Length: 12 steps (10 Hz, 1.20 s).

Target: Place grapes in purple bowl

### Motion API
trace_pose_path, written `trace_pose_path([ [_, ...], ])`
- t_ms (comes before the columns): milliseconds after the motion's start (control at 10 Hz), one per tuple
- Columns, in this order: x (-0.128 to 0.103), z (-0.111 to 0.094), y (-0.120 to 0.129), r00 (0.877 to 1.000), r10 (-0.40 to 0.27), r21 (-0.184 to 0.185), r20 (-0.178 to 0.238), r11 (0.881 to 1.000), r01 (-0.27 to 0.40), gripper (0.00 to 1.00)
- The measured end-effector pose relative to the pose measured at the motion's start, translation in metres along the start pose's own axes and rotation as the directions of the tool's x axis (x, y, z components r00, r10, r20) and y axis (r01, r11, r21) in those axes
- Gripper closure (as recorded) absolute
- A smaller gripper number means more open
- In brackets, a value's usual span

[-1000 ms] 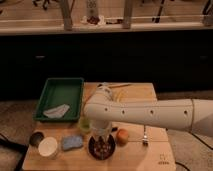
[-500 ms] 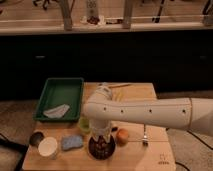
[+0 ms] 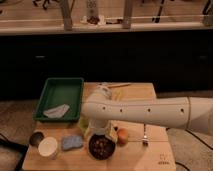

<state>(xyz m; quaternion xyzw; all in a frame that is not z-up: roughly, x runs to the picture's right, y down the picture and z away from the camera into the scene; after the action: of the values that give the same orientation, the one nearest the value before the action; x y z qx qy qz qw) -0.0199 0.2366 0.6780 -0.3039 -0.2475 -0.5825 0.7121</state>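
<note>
Dark grapes (image 3: 102, 146) seem to lie inside the purple bowl (image 3: 93, 152) already, so I judge the placing nearly done. My gripper (image 3: 101, 131) hangs just above the bowl.

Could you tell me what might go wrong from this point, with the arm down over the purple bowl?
The gripper hangs just above the purple bowl, where the grapes seem to lie already; lifting away carelessly could tip the bowl or drag them out. The orange fruit sits right beside the bowl, so a sideways move might knock it. The arm hides the board behind it, so nearby things could go unseen.
</note>
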Motion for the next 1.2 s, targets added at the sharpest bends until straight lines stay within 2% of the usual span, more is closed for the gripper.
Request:
trace_pose_path([
  [1200, 0.0092, 0.0046, 0.0013, 1.000, -0.001, 0.001, 0.028, 1.000, 0.001, 0.20],
])
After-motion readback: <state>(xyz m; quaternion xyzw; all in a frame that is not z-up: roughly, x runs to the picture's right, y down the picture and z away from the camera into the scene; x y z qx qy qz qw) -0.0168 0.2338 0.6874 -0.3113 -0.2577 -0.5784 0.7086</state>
